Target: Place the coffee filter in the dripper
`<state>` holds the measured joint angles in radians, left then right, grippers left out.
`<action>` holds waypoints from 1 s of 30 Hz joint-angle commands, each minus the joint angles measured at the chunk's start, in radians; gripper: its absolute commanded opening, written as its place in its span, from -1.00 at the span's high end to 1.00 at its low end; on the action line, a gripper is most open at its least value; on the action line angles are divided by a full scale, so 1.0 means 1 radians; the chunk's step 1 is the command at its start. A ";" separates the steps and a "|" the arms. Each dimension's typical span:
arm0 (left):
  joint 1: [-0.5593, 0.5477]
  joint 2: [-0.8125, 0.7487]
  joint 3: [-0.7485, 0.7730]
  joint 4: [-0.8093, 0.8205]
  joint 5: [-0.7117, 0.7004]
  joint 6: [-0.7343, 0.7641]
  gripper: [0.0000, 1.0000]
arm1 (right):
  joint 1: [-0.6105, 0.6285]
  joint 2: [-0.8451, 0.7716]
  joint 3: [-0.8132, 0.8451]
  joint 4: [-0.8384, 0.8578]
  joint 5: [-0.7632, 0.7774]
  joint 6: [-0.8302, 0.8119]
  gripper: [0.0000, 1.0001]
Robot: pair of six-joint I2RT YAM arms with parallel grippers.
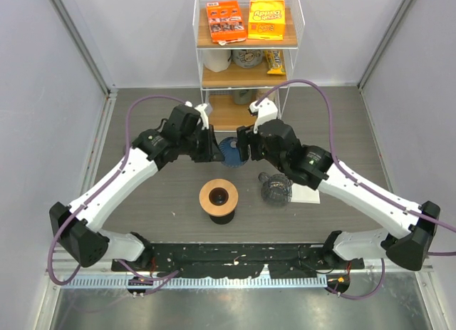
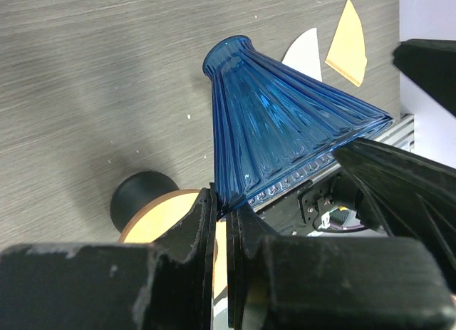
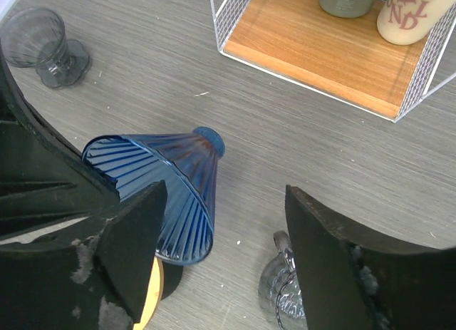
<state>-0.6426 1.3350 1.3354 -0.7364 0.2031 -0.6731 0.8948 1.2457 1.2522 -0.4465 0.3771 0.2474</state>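
The blue ribbed glass dripper (image 1: 229, 152) hangs tilted above the table, wide mouth toward the arms. My left gripper (image 2: 222, 202) is shut on its rim (image 2: 285, 123). My right gripper (image 3: 224, 202) is open, with one finger (image 3: 135, 237) close beside the dripper's wide mouth (image 3: 167, 202) and the other clear of it. A white folded filter (image 2: 305, 48) and a tan one (image 2: 349, 38) lie flat on the table beyond the dripper. Part of the white one shows under my right arm (image 1: 308, 194).
A wooden ring on a black base (image 1: 218, 198) stands mid-table below the dripper. A clear glass dripper (image 1: 276, 189) stands to its right, and a grey glass one (image 3: 43, 45) lies further off. A wire shelf (image 1: 246, 66) with boxes and jars stands at the back.
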 commanded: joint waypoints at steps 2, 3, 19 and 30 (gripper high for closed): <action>-0.028 0.015 0.076 0.000 0.038 0.018 1.00 | 0.007 0.026 0.039 0.014 0.013 -0.014 -0.32; -0.029 0.016 0.080 -0.003 0.038 0.021 1.00 | 0.007 0.031 0.036 0.018 0.011 -0.016 -0.29; -0.055 -0.011 0.087 0.018 0.064 0.061 0.33 | 0.007 0.046 0.026 0.009 -0.040 -0.042 0.81; -0.058 -0.288 -0.071 0.132 -0.054 0.145 -0.99 | 0.004 0.000 0.055 -0.096 -0.135 0.042 0.89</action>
<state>-0.6998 1.1713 1.2964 -0.6632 0.2390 -0.5892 0.9009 1.2926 1.2522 -0.5137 0.3027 0.2237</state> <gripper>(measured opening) 0.994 0.115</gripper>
